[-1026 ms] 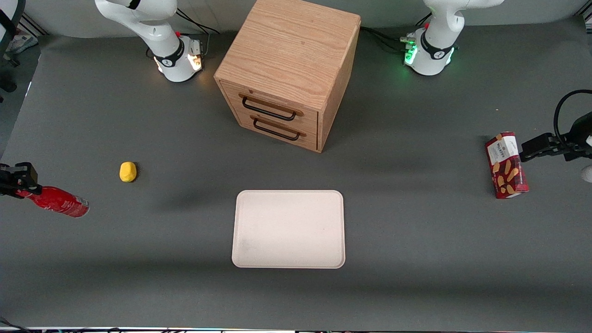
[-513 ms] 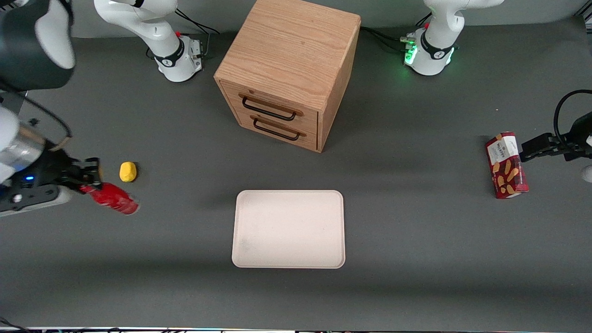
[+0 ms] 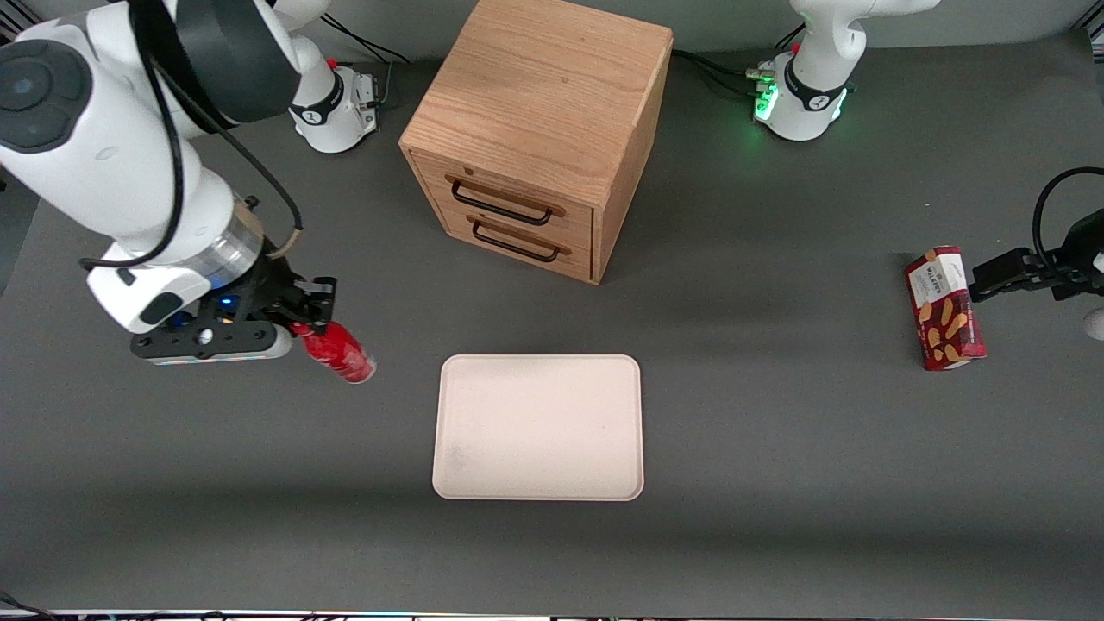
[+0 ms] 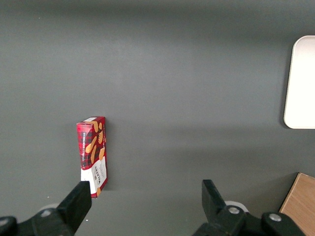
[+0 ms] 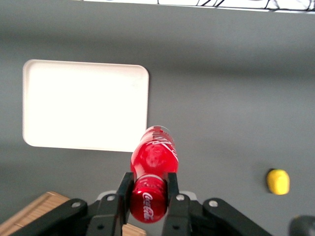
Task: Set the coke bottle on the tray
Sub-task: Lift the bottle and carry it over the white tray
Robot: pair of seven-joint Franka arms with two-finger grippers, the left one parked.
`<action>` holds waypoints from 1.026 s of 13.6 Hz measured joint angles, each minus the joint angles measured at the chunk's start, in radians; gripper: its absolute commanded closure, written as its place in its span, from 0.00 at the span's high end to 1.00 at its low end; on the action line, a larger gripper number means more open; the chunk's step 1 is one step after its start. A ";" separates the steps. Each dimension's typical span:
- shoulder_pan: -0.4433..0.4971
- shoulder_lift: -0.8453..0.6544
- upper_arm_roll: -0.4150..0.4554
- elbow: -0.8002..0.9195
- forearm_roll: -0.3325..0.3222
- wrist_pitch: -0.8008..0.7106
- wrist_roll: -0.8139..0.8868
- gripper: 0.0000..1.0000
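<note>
The small shiny red coke bottle (image 3: 342, 355) hangs tilted in the air, held by its cap end. My right gripper (image 3: 309, 323) is shut on it, above the table between the working arm's end and the tray. In the right wrist view the gripper (image 5: 147, 192) clamps the red cap and the bottle (image 5: 154, 155) points down at the table just beside the tray's edge. The pale cream-pink tray (image 3: 539, 427) lies flat in the middle of the table, nearer the front camera than the cabinet; it also shows in the right wrist view (image 5: 83, 103) and partly in the left wrist view (image 4: 301, 83).
A wooden drawer cabinet (image 3: 539, 129) stands farther from the front camera than the tray. A yellow lump (image 5: 278, 181) lies on the table toward the working arm's end, hidden by the arm in the front view. A red snack box (image 3: 944, 308) lies toward the parked arm's end.
My right gripper has carried the bottle from the working arm's end of the table toward the tray, past the yellow lump, and the arm now covers that lump in the front view.
</note>
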 measured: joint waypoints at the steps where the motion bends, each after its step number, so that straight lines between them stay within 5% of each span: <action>1: 0.003 0.007 0.000 0.000 0.018 0.017 0.020 0.00; 14: 0.008 0.271 -0.002 -0.003 0.034 0.263 0.131 0.00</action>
